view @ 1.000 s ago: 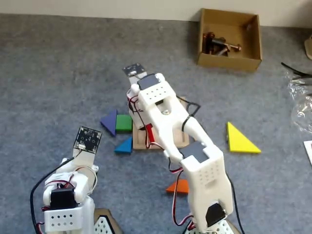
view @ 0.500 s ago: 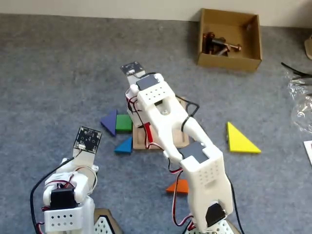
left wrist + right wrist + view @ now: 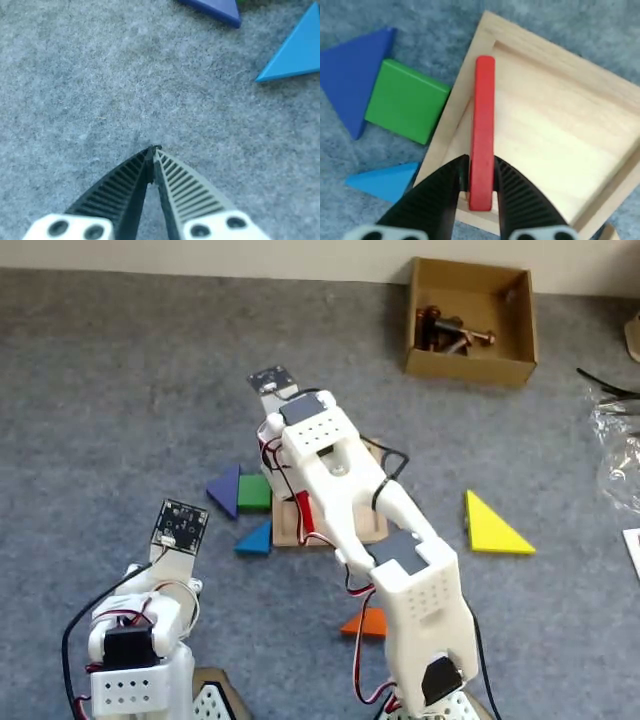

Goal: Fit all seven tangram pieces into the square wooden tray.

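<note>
A: Your right gripper (image 3: pixel 480 165) is opening around the red piece (image 3: pixel 484 100). The piece is on edge over the square wooden tray (image 3: pixel 555 145), by the rim nearest the green square (image 3: pixel 406 100).

B: Whether the red piece touches the tray floor, I cannot tell you.

A: Your left gripper (image 3: pixel 152 150) hangs with its fingertips together over bare grey table (image 3: pixel 100 75), near the light blue triangle (image 3: pixel 295 52) and the dark blue triangle (image 3: pixel 212 6).

B: The yellow triangle (image 3: pixel 492 525) lies well apart, toward the table's right edge. The orange piece (image 3: pixel 366 623) lies toward the front edge.
</note>
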Action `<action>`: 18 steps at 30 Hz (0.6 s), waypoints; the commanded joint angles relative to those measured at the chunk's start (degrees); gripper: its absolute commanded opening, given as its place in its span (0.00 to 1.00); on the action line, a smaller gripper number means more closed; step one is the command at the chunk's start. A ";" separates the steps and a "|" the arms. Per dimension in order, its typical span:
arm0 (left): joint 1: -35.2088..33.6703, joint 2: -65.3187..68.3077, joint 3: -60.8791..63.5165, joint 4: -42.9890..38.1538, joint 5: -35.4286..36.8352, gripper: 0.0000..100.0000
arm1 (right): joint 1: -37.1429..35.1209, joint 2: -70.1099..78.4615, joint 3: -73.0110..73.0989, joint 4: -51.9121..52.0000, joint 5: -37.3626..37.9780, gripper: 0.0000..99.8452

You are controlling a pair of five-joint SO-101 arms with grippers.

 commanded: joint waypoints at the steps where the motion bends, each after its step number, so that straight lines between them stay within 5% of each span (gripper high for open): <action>1: -0.75 -0.40 1.19 0.35 0.44 0.01 | -0.40 -0.66 -2.42 -0.84 -0.44 0.07; 18: -0.75 -0.40 1.19 0.35 0.44 0.01 | 4.35 -1.01 -2.86 -0.40 0.00 0.07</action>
